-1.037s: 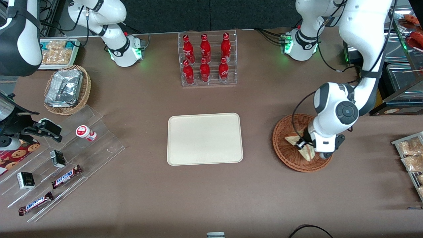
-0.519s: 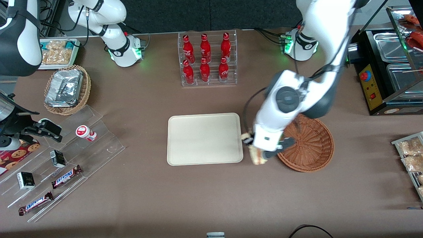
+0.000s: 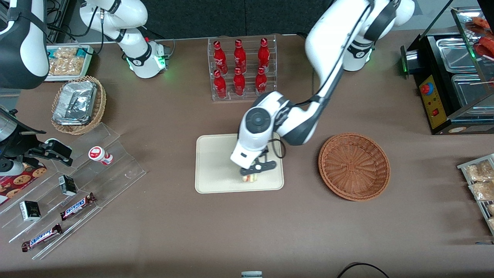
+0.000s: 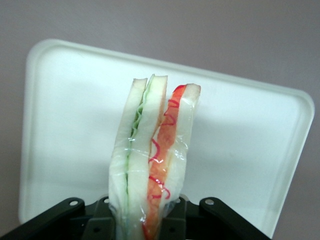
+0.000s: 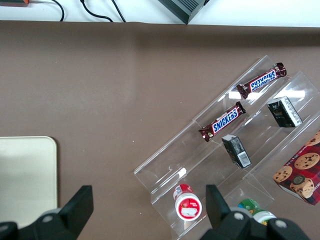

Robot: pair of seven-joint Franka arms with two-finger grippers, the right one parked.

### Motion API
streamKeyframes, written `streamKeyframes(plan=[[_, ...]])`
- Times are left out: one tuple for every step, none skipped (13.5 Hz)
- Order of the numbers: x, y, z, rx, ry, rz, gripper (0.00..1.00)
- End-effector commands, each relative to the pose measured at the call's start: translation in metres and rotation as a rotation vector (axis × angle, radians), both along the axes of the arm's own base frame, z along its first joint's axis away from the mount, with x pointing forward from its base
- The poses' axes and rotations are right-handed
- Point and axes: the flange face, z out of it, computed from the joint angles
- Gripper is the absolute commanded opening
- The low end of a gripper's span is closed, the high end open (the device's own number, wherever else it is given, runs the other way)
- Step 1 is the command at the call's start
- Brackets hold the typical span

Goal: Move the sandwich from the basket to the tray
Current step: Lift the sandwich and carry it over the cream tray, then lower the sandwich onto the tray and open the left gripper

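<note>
Nearest the front camera, toward the parked arm's end of the worktop (image 3: pixel 162 231), two candy bars (image 3: pixel 78 205) sit on the clear acrylic steps (image 3: pixel 115 170), both reading "SNICKERS", with two small dark boxes (image 3: pixel 29 210) and one red-capped cup (image 3: pixel 100 155) among them. Mid-worktop now: one cream tray (image 3: pixel 216 162), and over it, a little nearer the front camera than its middle, hangs the gripper (image 3: pixel 252 172), jaws pinching the one sandwich (image 4: pixel 152 160) at its base. In the left wrist view the wedge stands upright, cut edge showing, green filling on one side, red-orange on the other, clear wrap tight around it, with the tray spread beneath; whether it touches the tray cannot be told. Beside the tray, toward the working arm's end, sits one round reddish-brown basket (image 3: pixel 354 166) with nothing in it. The left arm arches over from its base, elbow bent above the tray, wrist pointing down. Farther off, six red bottles (image 3: pixel 239 67) in a clear rack, two rows of three, white script too small to read.
</note>
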Motion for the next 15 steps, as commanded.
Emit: streamKeyframes(plan=[[-0.010, -0.031, -0.041, 0.027, -0.042, -0.067, 0.10], [-0.013, -0.032, -0.059, 0.048, -0.046, -0.079, 0.10], [-0.020, -0.038, -0.071, 0.054, -0.048, -0.093, 0.13], [-0.025, -0.041, -0.083, 0.058, -0.046, -0.102, 0.19], [-0.026, -0.041, -0.087, 0.062, -0.041, -0.102, 0.55], [-0.026, -0.041, -0.085, 0.061, -0.043, -0.102, 1.00], [-0.023, -0.039, -0.077, 0.062, -0.044, -0.100, 1.00], [-0.019, -0.034, -0.067, 0.071, -0.031, -0.090, 1.00], [-0.011, -0.028, -0.043, 0.070, -0.022, -0.077, 1.00], [0.005, -0.010, -0.015, 0.072, -0.013, -0.051, 1.00], [0.020, 0.010, 0.022, 0.070, -0.012, -0.024, 1.00], [0.033, 0.031, 0.060, 0.061, -0.019, 0.007, 1.00], [0.045, 0.059, 0.087, 0.057, -0.004, 0.034, 0.99], [0.053, 0.090, 0.107, 0.057, 0.027, 0.026, 0.99], [0.059, 0.127, 0.126, 0.030, 0.047, 0.016, 0.99]])
